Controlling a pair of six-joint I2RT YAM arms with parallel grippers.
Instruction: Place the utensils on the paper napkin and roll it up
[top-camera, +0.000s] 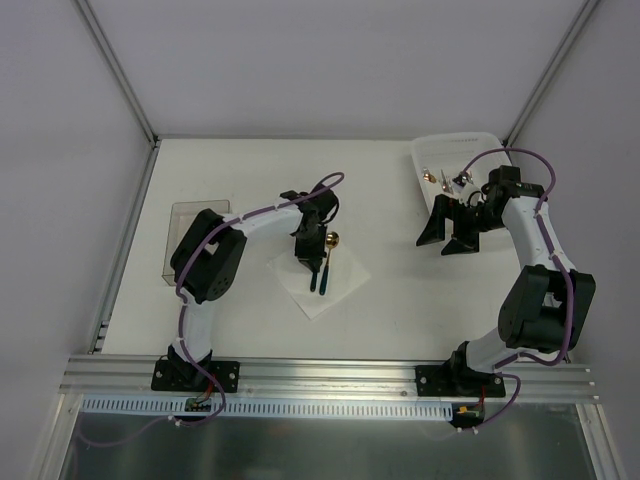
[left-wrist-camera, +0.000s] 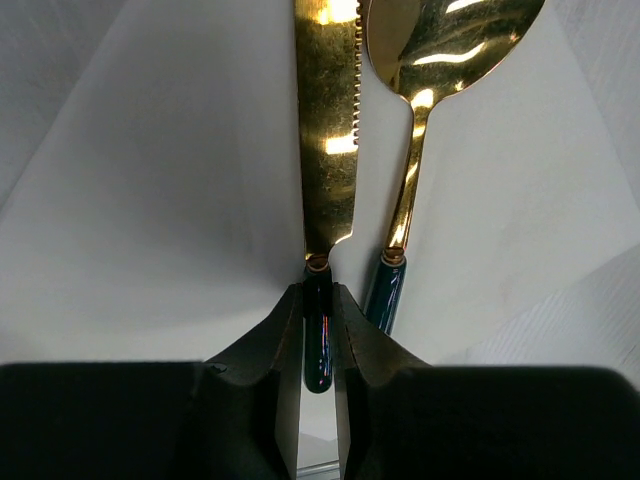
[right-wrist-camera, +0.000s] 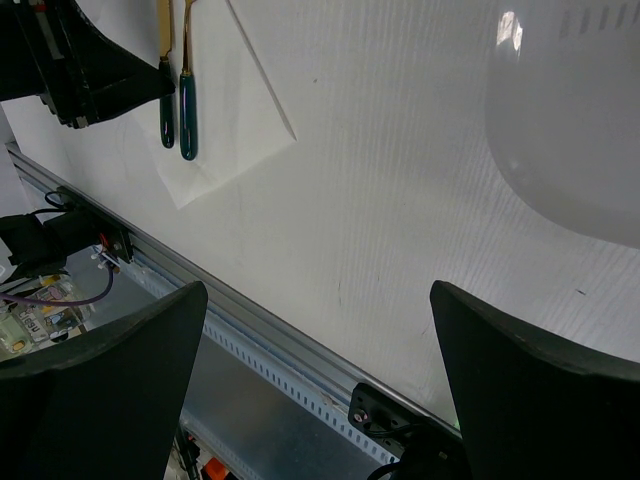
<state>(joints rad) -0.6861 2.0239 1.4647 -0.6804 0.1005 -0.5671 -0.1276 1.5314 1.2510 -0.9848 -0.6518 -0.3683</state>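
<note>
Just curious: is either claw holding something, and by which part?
The left gripper pinches the gold serrated knife by its dark green handle; the right gripper holds nothing.

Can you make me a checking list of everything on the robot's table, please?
Surface: white table, white paper napkin spread on it.
Job's things: gold spoon with dark green handle lies on napkin; gold serrated knife beside it; more cutlery in white tray.
Clutter: clear plastic box, left side.
End effectors: left end effector shut on knife handle; right end effector open, empty.
Cables: purple cables along both arms.
Surroundings: white walls, metal rail.
</note>
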